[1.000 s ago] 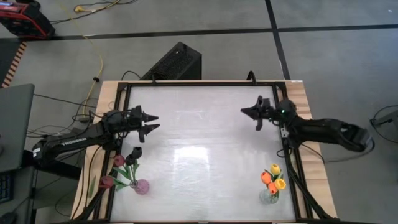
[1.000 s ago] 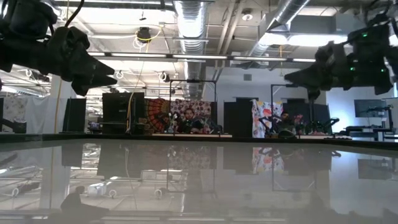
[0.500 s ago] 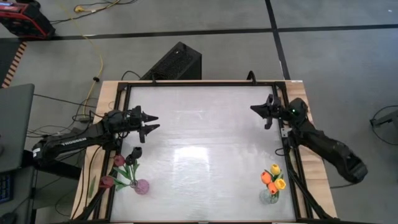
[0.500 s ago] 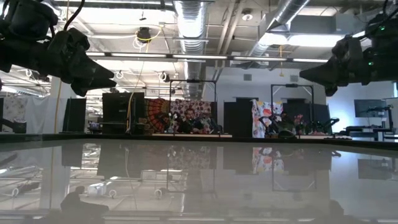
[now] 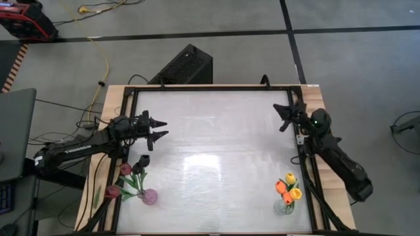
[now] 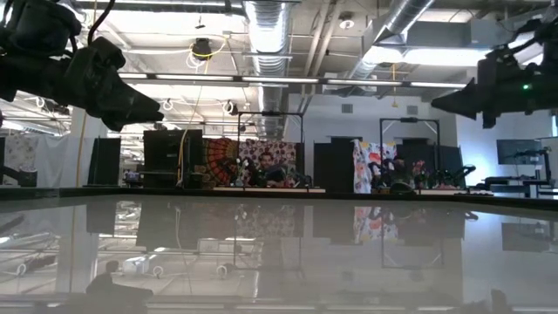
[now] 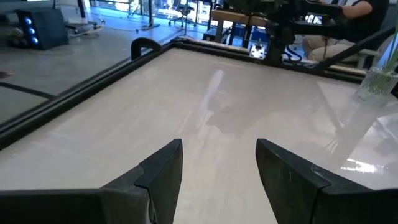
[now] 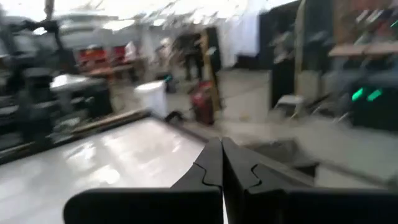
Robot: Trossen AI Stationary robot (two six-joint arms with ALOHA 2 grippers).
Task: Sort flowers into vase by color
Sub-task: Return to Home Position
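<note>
Dark maroon and pink tulips [image 5: 134, 176] stand in a small pinkish vase [image 5: 149, 196] near the table's near left corner. Orange and yellow tulips [image 5: 288, 186] stand in a clear glass vase [image 5: 283, 208] near the near right corner; that vase [image 7: 377, 79] also shows in the left wrist view. My left gripper [image 5: 162, 128] [image 7: 219, 149] hovers open over the table's left side, well above the surface [image 6: 150, 109]. My right gripper [image 5: 282, 115] [image 8: 221, 163] hangs over the far right part of the table, its fingers together and holding nothing.
A black rail [image 5: 210, 88] frames the white tabletop [image 5: 210, 151], and the middle of the table lies between the two arms. A black box [image 5: 187, 65] and cables sit on the floor beyond the far edge. People sit far off in the room behind [image 6: 261, 170].
My right arm has swung back toward the table's right edge and far corner, its gripper turning as it goes. My left arm and both vases of flowers have stayed where they were.
</note>
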